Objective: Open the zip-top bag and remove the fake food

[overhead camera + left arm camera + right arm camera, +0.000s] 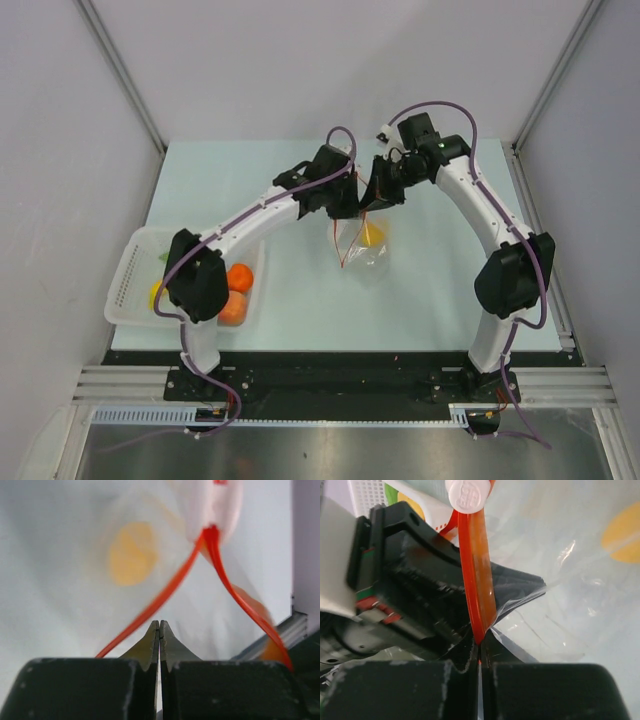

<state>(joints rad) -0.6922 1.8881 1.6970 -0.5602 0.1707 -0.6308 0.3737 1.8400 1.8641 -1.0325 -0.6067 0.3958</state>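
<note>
The zip-top bag [365, 258] hangs above the table's middle, between my two grippers. A yellow piece of fake food [372, 236] lies inside it, also showing as a yellow blob [131, 554] and at the edge [622, 532]. My right gripper [481, 642] is shut on the end of the red-orange zip strip [477, 570], below the white slider [467, 495]. My left gripper [159, 623] is shut, apparently on the clear film beside the zip strip [165, 592], whose two strands spread apart. From above, the left gripper [347, 205] and right gripper [380, 195] nearly touch.
A white mesh basket [128, 275] stands at the left, near the left arm's base. It holds two orange fruits [238, 280], a yellow piece [155, 293] and a green piece [163, 257]. Grey walls close in the table on the left, back and right.
</note>
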